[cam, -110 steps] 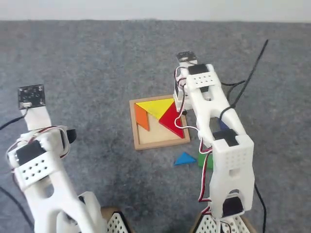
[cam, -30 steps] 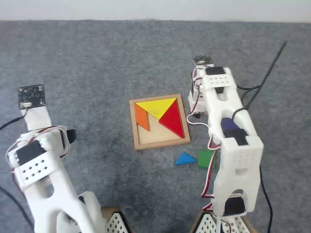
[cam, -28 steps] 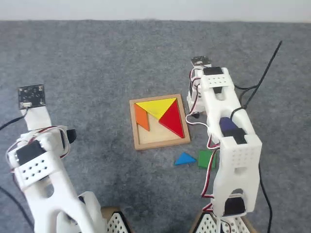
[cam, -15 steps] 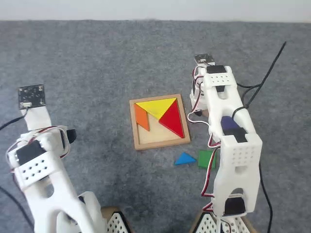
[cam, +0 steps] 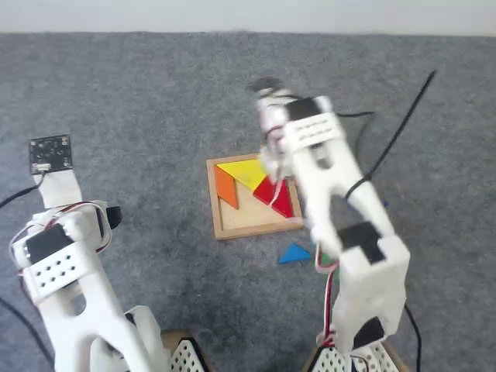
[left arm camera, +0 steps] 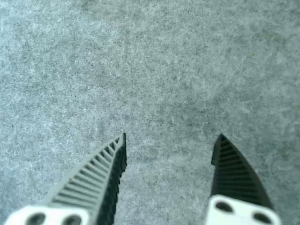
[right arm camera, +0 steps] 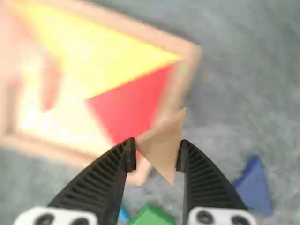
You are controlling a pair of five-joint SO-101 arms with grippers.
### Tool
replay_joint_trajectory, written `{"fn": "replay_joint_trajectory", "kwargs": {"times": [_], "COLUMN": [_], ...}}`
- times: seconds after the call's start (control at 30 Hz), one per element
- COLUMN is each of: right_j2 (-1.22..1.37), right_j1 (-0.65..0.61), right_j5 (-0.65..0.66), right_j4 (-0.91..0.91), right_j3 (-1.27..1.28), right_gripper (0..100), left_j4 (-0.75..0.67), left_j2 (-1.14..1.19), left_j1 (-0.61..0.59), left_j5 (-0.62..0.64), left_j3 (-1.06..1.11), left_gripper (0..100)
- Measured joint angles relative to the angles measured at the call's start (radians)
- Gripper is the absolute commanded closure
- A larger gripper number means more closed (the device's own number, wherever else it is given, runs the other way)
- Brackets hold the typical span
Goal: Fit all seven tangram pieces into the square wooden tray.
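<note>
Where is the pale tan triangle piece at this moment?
In the right wrist view the tan triangle is clamped in the right gripper, over the edge of the wooden tray, next to the red triangle.

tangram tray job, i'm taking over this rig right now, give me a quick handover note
Right pincer: shut on a tan triangle, held over the edge of the wooden tray, next to the red triangle.
Left pincer: open, over bare carpet.
Done: the yellow triangle, red triangle and orange piece lie in the wooden tray.
Left: seat the tan triangle, then fetch the light blue triangle, green piece and dark blue piece, all on the carpet beside the tray.
</note>
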Motion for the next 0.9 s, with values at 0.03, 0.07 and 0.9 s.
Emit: {"fn": "replay_joint_trajectory", "kwargs": {"times": [0.03, 0.07, 0.9], "right_j2": [-0.029, -0.054, -0.152], "right_j1": [-0.043, -0.078, -0.25], "right_j5": [0.043, 0.092, 1.645], "right_j4": [0.002, 0.005, -0.043], "right_j3": [0.02, 0.04, 0.265], "right_gripper": [88.7, 88.7, 88.7], "left_j4": [0.0, 0.0, -0.005], "left_j2": [0.0, 0.0, 0.0], "left_j1": [0.0, 0.0, -0.002], "left_j5": [0.0, 0.0, -0.201], "left_j3": [0.0, 0.0, 0.0], "left_gripper": [72, 72, 72]}}
